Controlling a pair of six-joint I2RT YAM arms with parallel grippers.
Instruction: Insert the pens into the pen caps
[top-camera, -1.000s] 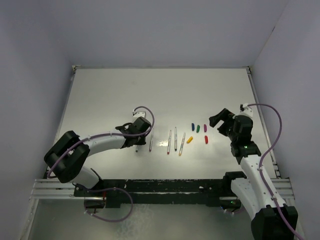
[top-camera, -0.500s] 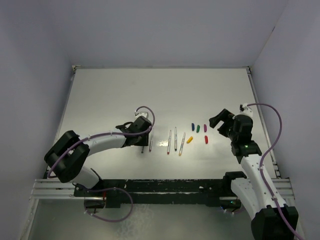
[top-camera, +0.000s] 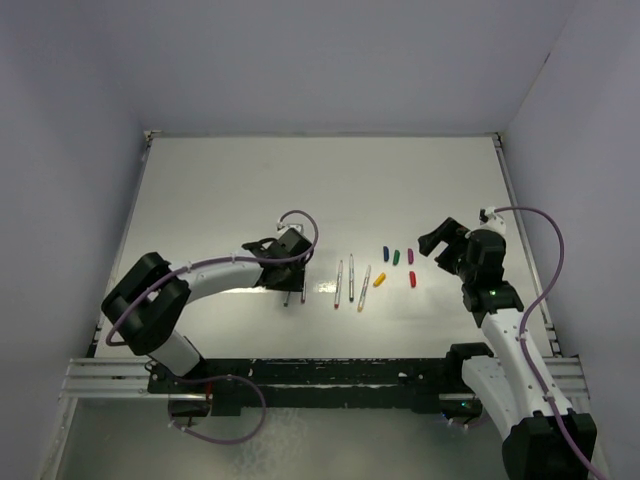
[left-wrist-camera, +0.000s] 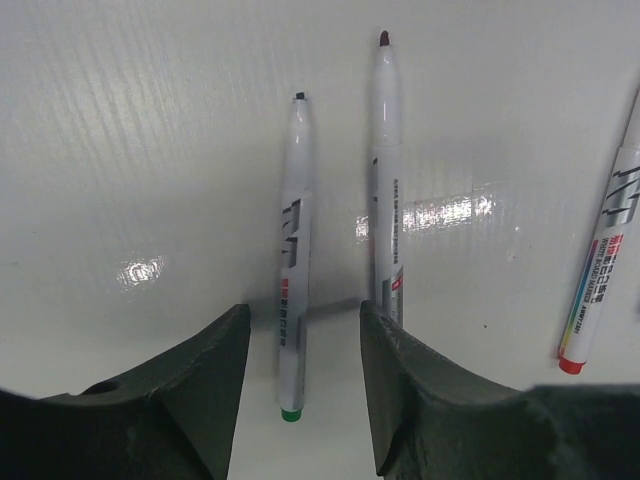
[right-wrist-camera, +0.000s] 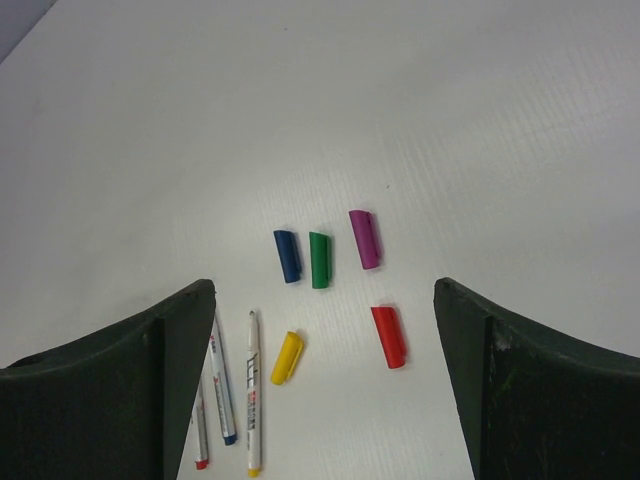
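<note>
1. The left end effector (left-wrist-camera: 300, 335) stands open and low over the surface (top-camera: 300, 180), grasping nothing. Its two fingers straddle the green-ended pen (left-wrist-camera: 293, 240), which lies flat in the middle of the left wrist frame with its tip towards the top.
2. A dark-tipped pen (left-wrist-camera: 385, 150) lies just beside it on the right. Its lower end runs in behind the right-hand finger, and I cannot tell whether they touch. To my eye that is the risk: closing here could nudge or catch the neighbour.
3. I would want the end effector a touch further left in that frame. It should close squarely on the barrel's middle, so the pen lifts level.
4. A third pen (left-wrist-camera: 600, 270), red at its end, sits at the right edge, well apart.
5. The right end effector (right-wrist-camera: 325, 300) is released wide with nothing in it, hovering over the caps. The blue cap (right-wrist-camera: 288, 256), green cap (right-wrist-camera: 319, 260) and magenta cap (right-wrist-camera: 365, 239) lie side by side at mid-frame. The red cap (right-wrist-camera: 389, 337) and yellow cap (right-wrist-camera: 286, 357) lie below them. The green cap looks like the match.
6. The surface is white, glossy and faintly ribbed, with patches of glare. A thin pen will likely roll or skid on it.
7. Pale lilac walls (top-camera: 300, 60) close in around it, and a metal rail (top-camera: 330, 372) runs along the bottom of the top view.
</note>
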